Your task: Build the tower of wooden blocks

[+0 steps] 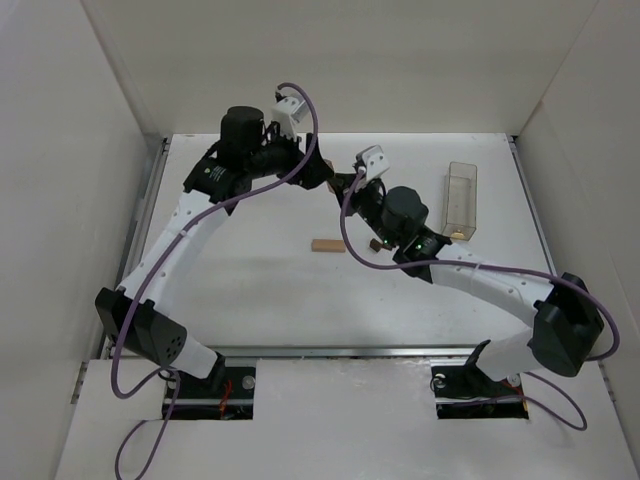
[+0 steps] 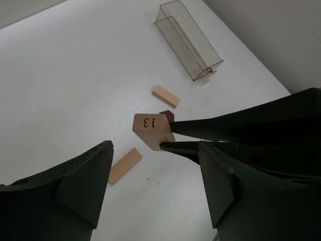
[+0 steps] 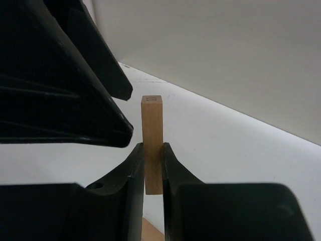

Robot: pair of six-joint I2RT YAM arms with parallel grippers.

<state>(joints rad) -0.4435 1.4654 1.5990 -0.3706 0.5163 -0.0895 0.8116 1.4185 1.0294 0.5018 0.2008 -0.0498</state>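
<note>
Tan wooden bar (image 3: 152, 120), stamped "13" on its end face, stands roughly upright with its long axis vertical. It is pinched between the jaws of my right gripper (image 3: 152, 150) over the far middle of the white table (image 2: 60, 75). My left gripper (image 2: 154, 144) hangs close by, jaws wide, holding nothing. Two loose tan bars (image 2: 166, 95) lie flat near a dark reddish-brown piece (image 2: 168, 115). I see nothing inside the clear plastic box (image 2: 188, 39).

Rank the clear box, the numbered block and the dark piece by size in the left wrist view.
clear box
numbered block, though it sits nearer the camera
dark piece, partly hidden
</note>
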